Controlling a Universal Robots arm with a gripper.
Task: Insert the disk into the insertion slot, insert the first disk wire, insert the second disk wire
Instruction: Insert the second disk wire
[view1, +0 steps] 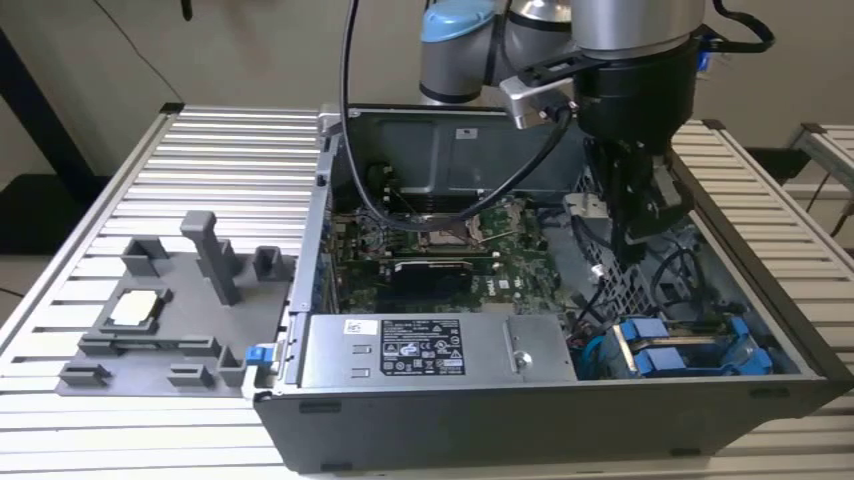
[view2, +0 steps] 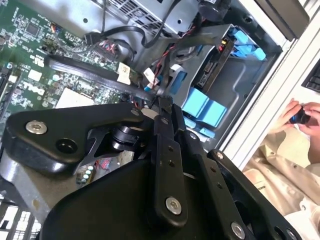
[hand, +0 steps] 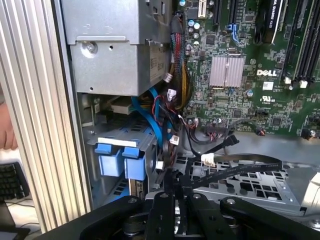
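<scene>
The pincer, clenched on a wire, hangs above the disk (already in its slot).

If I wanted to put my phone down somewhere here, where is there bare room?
The ribbed aluminium table is bare behind the grey plastic fixture tray and along its front edge. Inside the open grey computer case it is crowded: green motherboard, cables, black tool.
</scene>
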